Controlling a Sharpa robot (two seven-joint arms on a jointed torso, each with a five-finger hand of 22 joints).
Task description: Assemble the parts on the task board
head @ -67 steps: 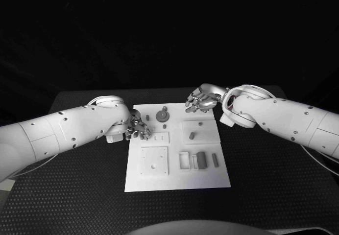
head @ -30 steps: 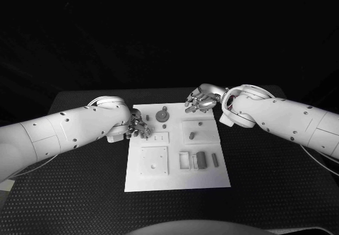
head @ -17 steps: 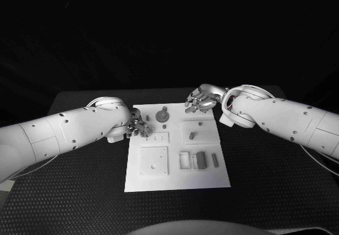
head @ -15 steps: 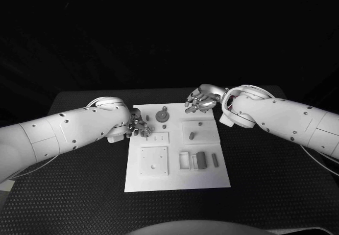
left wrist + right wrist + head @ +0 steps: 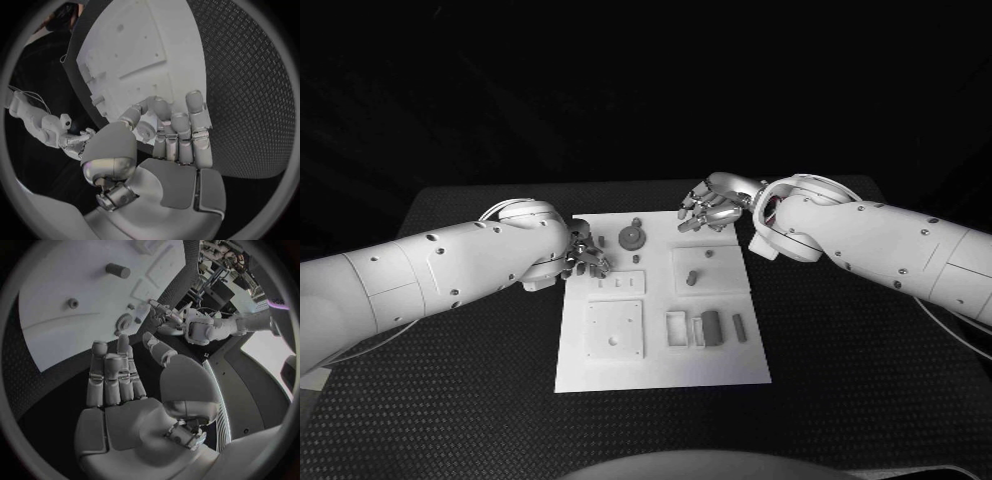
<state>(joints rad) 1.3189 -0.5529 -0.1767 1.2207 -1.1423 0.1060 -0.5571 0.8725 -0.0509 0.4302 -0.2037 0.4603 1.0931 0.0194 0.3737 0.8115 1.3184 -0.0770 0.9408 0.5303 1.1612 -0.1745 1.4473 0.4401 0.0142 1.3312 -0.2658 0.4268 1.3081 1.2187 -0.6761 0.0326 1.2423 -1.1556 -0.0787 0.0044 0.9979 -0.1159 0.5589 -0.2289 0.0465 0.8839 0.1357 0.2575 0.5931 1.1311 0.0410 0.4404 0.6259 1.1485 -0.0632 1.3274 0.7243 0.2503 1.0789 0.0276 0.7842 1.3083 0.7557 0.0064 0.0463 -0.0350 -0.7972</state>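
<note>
Two silver robot hands are held over the far end of the flat white task board (image 5: pixel 661 350): the left robot hand (image 5: pixel 583 257) and the right robot hand (image 5: pixel 710 209), the left nearly closed, most likely on something, the right partly open and empty. Small grey parts (image 5: pixel 711 326) lie on the board, untouched. A careless descent could knock the round grey geared part (image 5: pixel 632 237) out of place.

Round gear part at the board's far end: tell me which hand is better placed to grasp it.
Probably left. The left hand hovers at the task board edge beside the round gear part, fingers nearly closed, most likely on something; the right hand sits past the board's far right corner.
</note>
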